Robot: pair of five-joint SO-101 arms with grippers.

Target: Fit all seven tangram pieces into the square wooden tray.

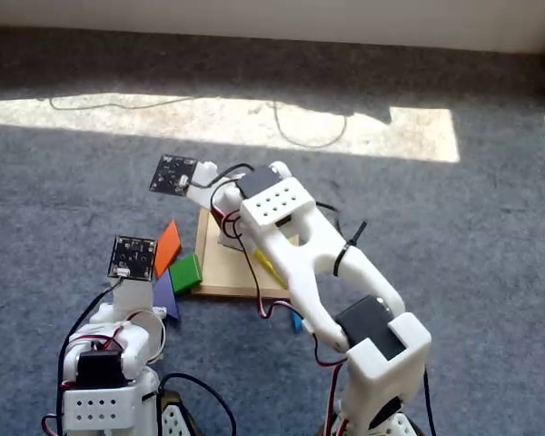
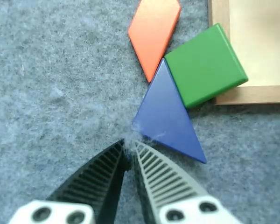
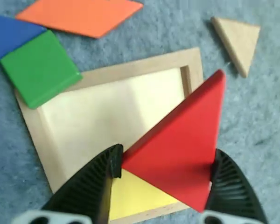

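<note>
Right gripper [image 3: 165, 161] first: its two fingers are pinched on a red triangle [image 3: 182, 149], one finger on each side, holding it over the far side of the tray [image 3: 32, 126]. The triangle's long axis runs away from the fingers, and its sharp corner points out past the tray's rim toward a plain wooden triangle [image 3: 238, 39] lying on the carpet [image 2: 46, 70] off the tray's far left corner. Under the red one, a yellow piece [image 3: 135, 193] lies flat inside the tray.

Over on the near left, the left gripper [image 2: 129, 151] has its fingers pressed together with nothing between them, tips down at the carpet just beside a corner of the blue triangle [image 2: 168, 116]. That triangle lies lengthwise near to far, its narrow tip pointing far into the notch where the orange parallelogram [image 2: 154, 30] meets the green square [image 2: 205, 65]. The parallelogram also stretches near to far. The square sits skewed, overlapping the tray's near left corner.
</note>
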